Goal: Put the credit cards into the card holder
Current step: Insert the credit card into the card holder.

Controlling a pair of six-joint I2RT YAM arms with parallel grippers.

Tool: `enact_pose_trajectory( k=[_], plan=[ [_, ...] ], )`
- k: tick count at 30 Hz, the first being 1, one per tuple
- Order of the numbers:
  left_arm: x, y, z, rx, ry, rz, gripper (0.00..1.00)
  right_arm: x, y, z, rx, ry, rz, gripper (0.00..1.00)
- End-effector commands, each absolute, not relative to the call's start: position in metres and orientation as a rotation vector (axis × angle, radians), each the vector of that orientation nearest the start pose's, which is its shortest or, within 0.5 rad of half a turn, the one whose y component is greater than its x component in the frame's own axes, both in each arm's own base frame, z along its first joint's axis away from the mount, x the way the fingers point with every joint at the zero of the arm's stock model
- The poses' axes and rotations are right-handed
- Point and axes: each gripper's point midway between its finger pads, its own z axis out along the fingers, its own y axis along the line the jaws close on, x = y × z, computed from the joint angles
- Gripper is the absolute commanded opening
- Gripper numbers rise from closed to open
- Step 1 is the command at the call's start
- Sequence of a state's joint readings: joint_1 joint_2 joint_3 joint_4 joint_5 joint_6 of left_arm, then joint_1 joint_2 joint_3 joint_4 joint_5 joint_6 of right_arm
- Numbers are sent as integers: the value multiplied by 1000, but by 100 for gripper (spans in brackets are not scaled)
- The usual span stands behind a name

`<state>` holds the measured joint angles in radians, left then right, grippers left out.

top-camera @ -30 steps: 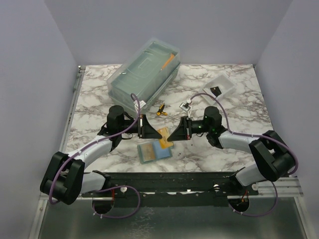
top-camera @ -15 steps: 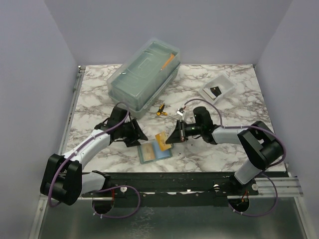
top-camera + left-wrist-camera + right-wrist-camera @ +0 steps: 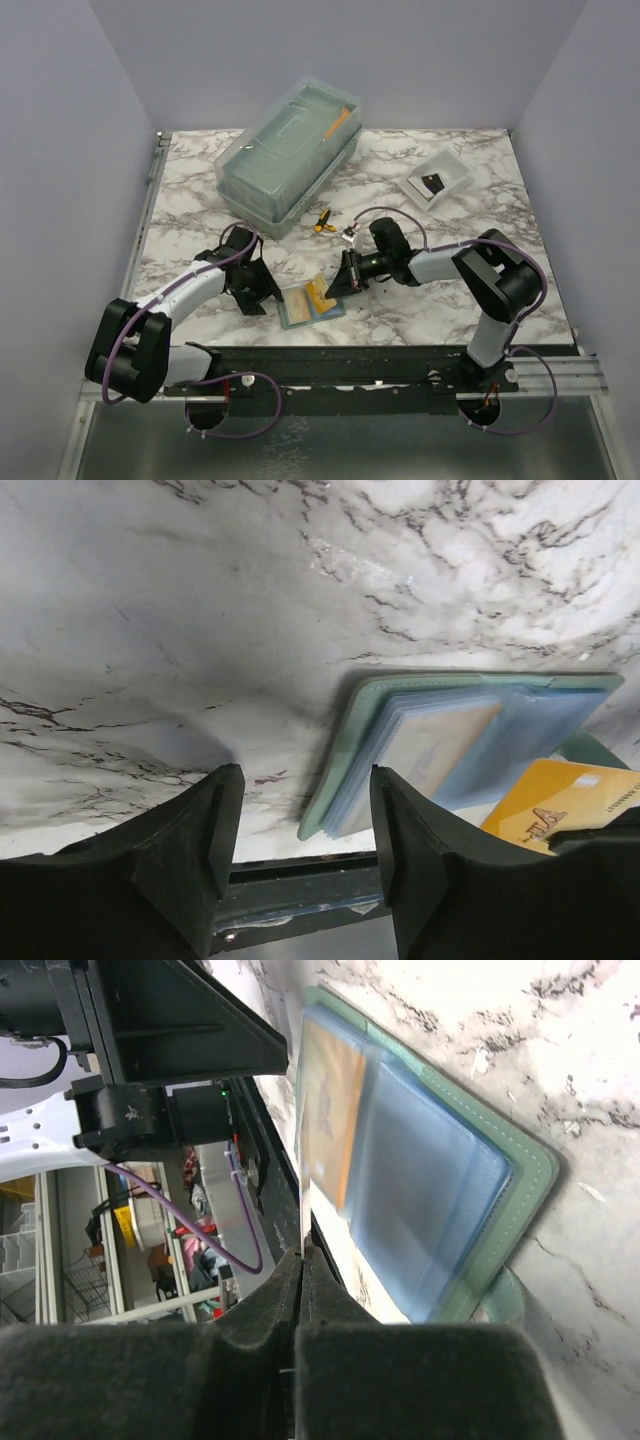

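The grey-green card holder [image 3: 305, 310] lies open near the table's front edge, its clear pockets up [image 3: 440, 742] [image 3: 440, 1190]. My right gripper [image 3: 342, 282] is shut on a gold credit card [image 3: 320, 293], held tilted over the holder's right panel; it shows as a gold corner [image 3: 560, 800] in the left wrist view and as a thin edge [image 3: 302, 1215] above the right gripper [image 3: 302, 1258]. My left gripper [image 3: 271, 297] [image 3: 305, 825] stands open and empty, low at the holder's left edge. A black credit card [image 3: 432, 184] lies in the white tray.
A small white tray [image 3: 452, 170] sits at the back right. A large translucent lidded box [image 3: 290, 150] stands at the back. A yellow-handled tool [image 3: 322, 222] lies mid-table. The black front rail [image 3: 300, 895] runs just below the holder.
My left gripper opened, let go of the gold card and dropped back to the holder's left. My right gripper carried the card down and left over the holder.
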<state>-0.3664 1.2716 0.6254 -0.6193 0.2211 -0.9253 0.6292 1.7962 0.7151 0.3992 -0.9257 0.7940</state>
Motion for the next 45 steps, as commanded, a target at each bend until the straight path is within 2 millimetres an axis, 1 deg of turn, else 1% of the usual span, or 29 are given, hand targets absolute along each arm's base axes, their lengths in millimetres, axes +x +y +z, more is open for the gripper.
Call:
enact_pose_trajectory(
  k=[1,8,12,17,20,25,27,31,35,40,45],
  plan=[
    [178,-153,26,-764,2881,-588,62,174,327,51,-360,2611,1731,0],
    [175,-155,22,-761,2897,-601,63,166,323,47,-349,2631,1759,0],
    [175,-157,23,-758,2892,-613,64,163,326,49,-376,2624,1783,0],
    [176,-158,17,-765,2906,-606,64,160,329,45,-393,2639,1803,0],
    [171,-154,11,-795,2921,-574,61,159,330,43,-394,2646,1806,0],
    [167,-151,6,-831,2927,-549,52,158,331,42,-402,2651,1816,0],
    [167,-151,6,-832,2928,-541,50,158,331,45,-407,2638,1815,0],
    [166,-148,3,-836,2935,-513,44,163,330,50,-401,2622,1756,0],
    [166,-146,2,-840,2935,-497,37,163,330,55,-419,2603,1757,0],
    [166,-145,2,-841,2935,-489,35,159,335,54,-454,2604,1786,0],
    [167,-146,4,-840,2929,-493,34,159,336,43,-426,2658,1777,0]
  ],
)
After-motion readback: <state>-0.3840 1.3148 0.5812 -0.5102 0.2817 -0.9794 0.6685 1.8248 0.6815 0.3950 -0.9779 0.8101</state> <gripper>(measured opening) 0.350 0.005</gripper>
